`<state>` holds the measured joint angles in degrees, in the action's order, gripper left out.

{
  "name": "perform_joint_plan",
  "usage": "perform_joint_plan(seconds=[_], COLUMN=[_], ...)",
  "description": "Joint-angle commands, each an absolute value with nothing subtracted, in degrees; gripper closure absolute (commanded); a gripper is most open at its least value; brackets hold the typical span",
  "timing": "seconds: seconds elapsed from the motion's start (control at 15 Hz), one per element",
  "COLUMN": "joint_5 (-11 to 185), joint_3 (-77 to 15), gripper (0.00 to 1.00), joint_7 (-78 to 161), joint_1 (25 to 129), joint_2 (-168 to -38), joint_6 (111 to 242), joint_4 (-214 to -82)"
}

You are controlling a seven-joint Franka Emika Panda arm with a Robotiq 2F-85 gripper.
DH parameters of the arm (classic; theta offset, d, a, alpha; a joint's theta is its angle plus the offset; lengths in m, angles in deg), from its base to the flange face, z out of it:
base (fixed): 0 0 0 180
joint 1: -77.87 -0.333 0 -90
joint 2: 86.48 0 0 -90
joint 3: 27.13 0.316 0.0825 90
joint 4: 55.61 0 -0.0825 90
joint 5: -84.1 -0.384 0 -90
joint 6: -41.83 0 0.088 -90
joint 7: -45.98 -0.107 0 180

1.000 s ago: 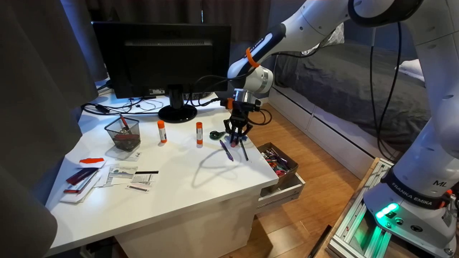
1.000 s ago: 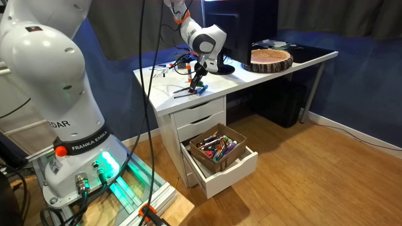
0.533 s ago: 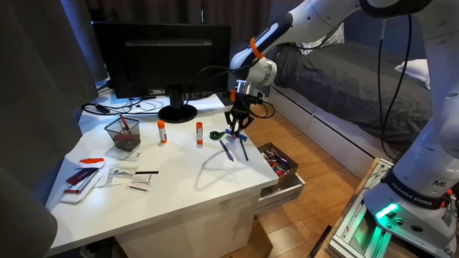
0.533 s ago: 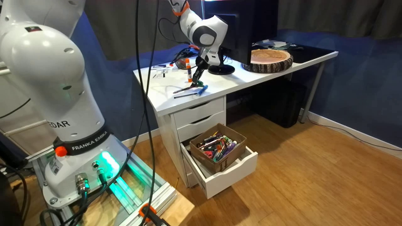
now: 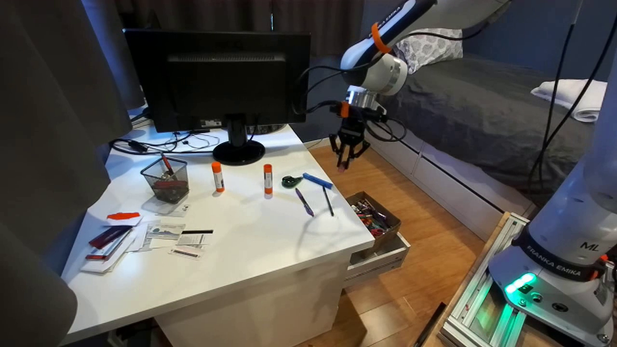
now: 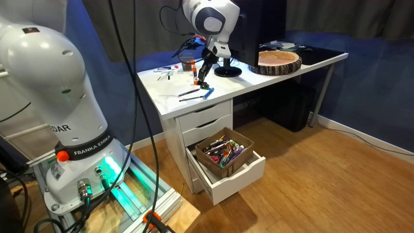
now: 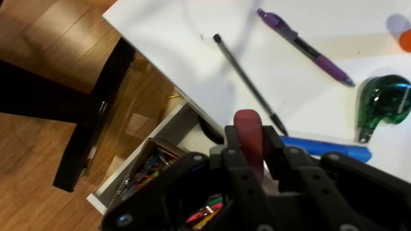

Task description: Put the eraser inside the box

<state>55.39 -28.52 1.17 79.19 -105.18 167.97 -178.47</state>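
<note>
The eraser (image 7: 249, 138) is dark red, long and round-ended in the wrist view. My gripper (image 5: 342, 163) is shut on it, with one finger pressed on each side. In an exterior view the eraser's pinkish tip (image 5: 341, 168) shows below the fingertips, raised above desk height. The gripper (image 6: 201, 82) also shows in an exterior view, where the eraser is hard to make out. The brown cardboard box (image 6: 239, 163) is open on top and holds many pens and markers. It sits lower than the gripper, and part of it (image 7: 165, 146) shows in the wrist view.
The box stands in a pulled-out white drawer (image 6: 237, 186) below the desk edge. On the desk (image 5: 270, 226) lie a blue marker (image 5: 317, 180), a purple pen (image 5: 304, 202), a dark pencil (image 5: 328, 201) and a green tape dispenser (image 5: 291, 181). Two glue sticks (image 5: 268, 179) stand nearby.
The gripper has lifted off the desk with the eraser held in it. In an exterior view it has moved up and right, past the desk edge in the picture. The blue marker is uncovered there.
</note>
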Motion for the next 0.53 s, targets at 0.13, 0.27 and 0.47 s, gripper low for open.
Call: perform_joint_plan(seconds=[0.13,0.27,0.47], joint_5=[54.06,53.47,54.14], joint_3=[-34.41,-36.17,-36.86], gripper=[0.94,0.94,0.94], joint_7=[4.86,5.10,5.82], joint_1=[85.01,86.97,87.65], joint_2=[-100.41,-102.82,-103.78], joint_6=[167.12,167.45,167.23], joint_4=[-187.75,-187.70,-187.14])
